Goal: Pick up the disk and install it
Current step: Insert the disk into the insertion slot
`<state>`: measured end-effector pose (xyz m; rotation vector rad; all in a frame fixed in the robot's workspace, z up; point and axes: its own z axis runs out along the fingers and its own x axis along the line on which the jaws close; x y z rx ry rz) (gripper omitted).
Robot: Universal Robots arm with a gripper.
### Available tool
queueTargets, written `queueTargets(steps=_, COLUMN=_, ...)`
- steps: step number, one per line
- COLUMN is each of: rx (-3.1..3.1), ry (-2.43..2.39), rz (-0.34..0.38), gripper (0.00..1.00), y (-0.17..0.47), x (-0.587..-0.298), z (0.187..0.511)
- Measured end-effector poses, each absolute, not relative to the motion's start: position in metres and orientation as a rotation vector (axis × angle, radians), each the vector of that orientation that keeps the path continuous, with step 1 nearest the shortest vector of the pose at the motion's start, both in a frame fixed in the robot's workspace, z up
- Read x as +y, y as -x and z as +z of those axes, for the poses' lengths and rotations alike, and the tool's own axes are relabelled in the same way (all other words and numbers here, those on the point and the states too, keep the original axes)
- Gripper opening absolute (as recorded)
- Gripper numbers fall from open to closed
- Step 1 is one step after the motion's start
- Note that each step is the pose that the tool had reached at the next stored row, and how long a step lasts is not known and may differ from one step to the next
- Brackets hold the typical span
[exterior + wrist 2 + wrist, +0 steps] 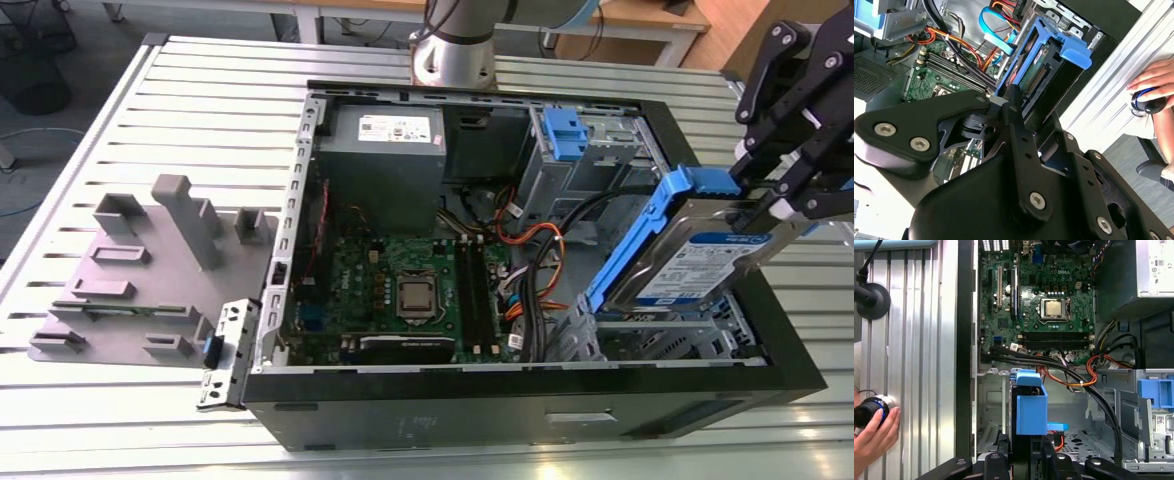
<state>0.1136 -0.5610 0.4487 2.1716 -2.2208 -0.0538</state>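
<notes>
The disk [694,255], a silver drive with a blue-and-white label in a blue plastic frame, hangs tilted on edge above the near right corner of the open computer case [534,385] in the exterior view. My gripper [774,205] is shut on it from the exterior view's right. In the second wrist view my black fingers [1013,102] clamp the disk [1041,70] at its connector end. The first wrist view looks down the disk's blue frame [1031,405] into a metal drive cage [1079,440] below it.
Inside the case lie the green motherboard [400,290], a grey metal box [387,150] with a white sticker, an upright bay with a blue tab [567,140] and loose cables [534,250]. A grey fixture [147,270] stands left of the case. A person's hand [874,430] rests on a knob on the table.
</notes>
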Motion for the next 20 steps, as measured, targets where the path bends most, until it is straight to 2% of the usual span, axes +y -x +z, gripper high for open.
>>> queueTargets(steps=20, rx=-2.221, ry=-2.172, rz=-0.054, gripper=0.35, y=-0.114, x=-0.563, z=0.414)
